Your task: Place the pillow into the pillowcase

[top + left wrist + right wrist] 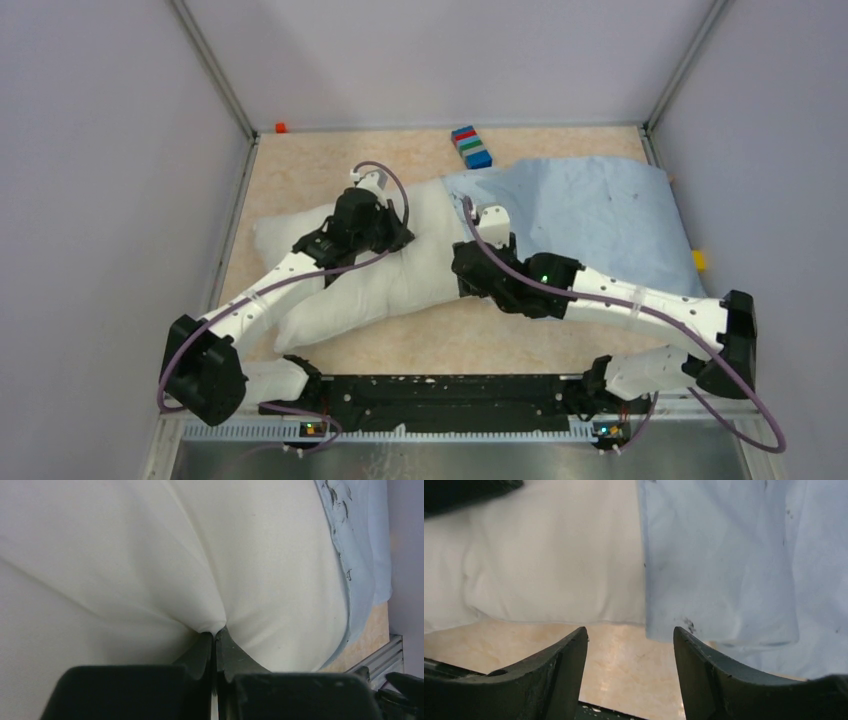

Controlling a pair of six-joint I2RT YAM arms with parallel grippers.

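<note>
Pillow (400, 275) lies across the table (300, 170), mostly bare. Its right end goes under the edge of the pillowcase (590, 210), which is spread at the far right. Left gripper (215, 637) clenched on a pinch of pillow fabric. Right gripper (630, 632) released, fingers spread, hovering at the pillowcase edge. Coloured blocks (471, 146) sit at the back.

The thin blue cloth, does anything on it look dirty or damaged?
Yes. The thin, wrinkly light-blue pillowcase carries small dark specks near its open edge, where it overlaps the plump off-white pillow; both wrist views show them. Whether they are stains, lint or tiny holes cannot be told.
</note>
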